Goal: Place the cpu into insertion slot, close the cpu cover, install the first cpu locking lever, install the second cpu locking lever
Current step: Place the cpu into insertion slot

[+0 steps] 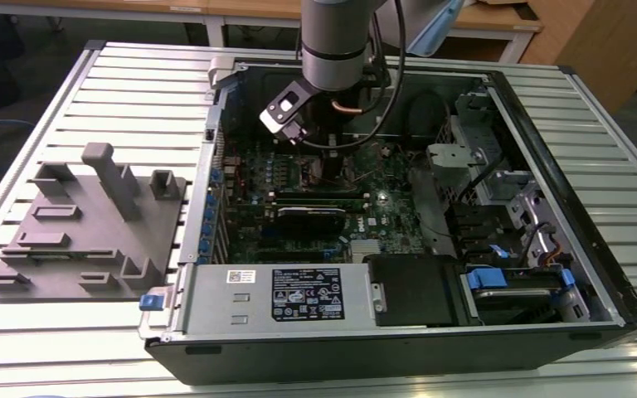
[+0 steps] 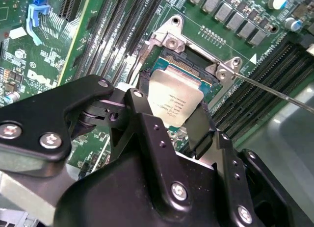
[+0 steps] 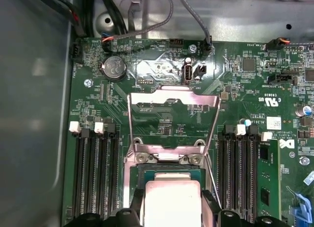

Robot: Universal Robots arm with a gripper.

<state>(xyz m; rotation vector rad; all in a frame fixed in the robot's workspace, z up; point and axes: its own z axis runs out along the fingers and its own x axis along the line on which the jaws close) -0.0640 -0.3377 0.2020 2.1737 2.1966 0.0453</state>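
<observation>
The cpu, a flat silver-grey square, is pinched between my black fingers in both wrist views. My gripper is shut on it. It hangs tilted just over the insertion slot, the dark socket with a silvery rim on the green motherboard. Whether the chip touches the slot I cannot tell. The cpu cover, a thin metal frame with a window, stands swung up and open behind the slot. A thin wire lever sticks out beside the socket. In the exterior view my arm reaches into the open case.
Long black memory slots flank the socket on both sides. A black card and a power supply sit nearer the case's front. A grey fixture lies on the slatted table at the exterior view's left.
</observation>
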